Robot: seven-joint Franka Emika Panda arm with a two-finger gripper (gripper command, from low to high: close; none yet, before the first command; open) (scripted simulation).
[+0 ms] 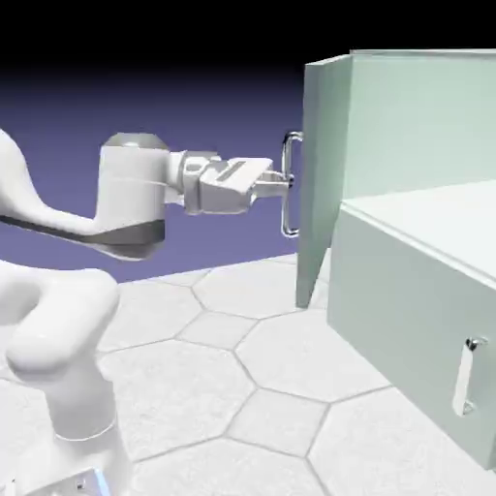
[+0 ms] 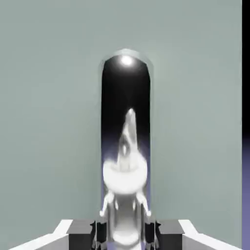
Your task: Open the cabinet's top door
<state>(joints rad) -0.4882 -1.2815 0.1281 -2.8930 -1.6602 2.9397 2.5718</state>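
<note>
The cabinet point(image 1: 417, 126) is a pale grey-green box at the exterior view's right. Its top door point(image 1: 325, 174) is swung out from the body and stands nearly edge-on to the camera. The door's silver bar handle point(image 1: 290, 184) runs vertically, and my gripper point(image 1: 281, 182) is shut on it from the left. In the hand view the shiny handle point(image 2: 126, 141) fills the middle, against the door panel point(image 2: 49, 122). The grey fingertips point(image 2: 100, 229) press on it from both sides at the bottom edge.
The lower panel point(image 1: 407, 320) juts toward the camera at the lower right, with its own silver handle point(image 1: 470, 378). My white arm point(image 1: 68, 320) rises from the lower left. The floor point(image 1: 242, 387) has a pale hexagon pattern.
</note>
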